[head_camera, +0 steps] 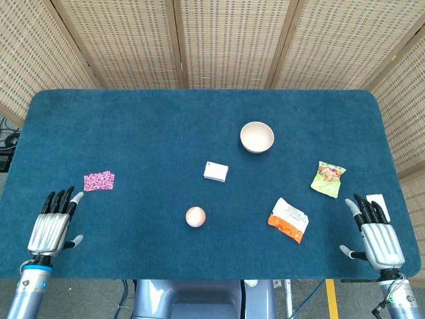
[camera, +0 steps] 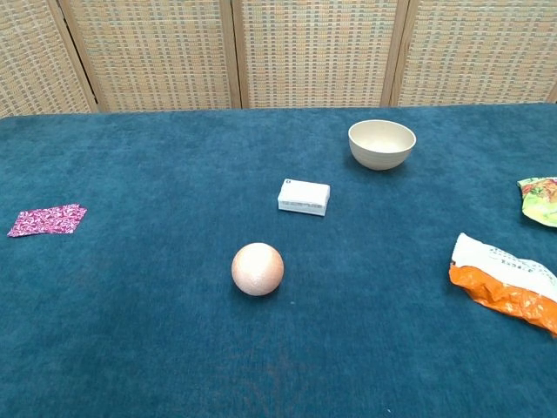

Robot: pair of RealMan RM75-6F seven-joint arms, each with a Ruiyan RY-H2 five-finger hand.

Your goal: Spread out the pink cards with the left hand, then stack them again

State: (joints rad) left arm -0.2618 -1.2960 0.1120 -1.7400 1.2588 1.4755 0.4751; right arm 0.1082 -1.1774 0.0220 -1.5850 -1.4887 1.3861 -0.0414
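Left hand (head_camera: 50, 228): flat, fingers apart, holding nothing, at the near left corner of the table (head_camera: 133, 126). Pink cards (head_camera: 99, 180): one neat stack near the left edge, just beyond the fingertips, apart from them. Right hand (head_camera: 378, 239): fingers spread, holding nothing, at the near right corner, a small white card (head_camera: 378, 202) just beyond it. Ball (head_camera: 195, 216): near the front edge, centre. White box (head_camera: 216, 171): mid-table. Bowl (head_camera: 257, 137): upright, nothing visible inside, beyond the box. Green snack bag (head_camera: 329, 179): toward the right edge. Orange and white packet (head_camera: 289, 220): between ball and right hand.
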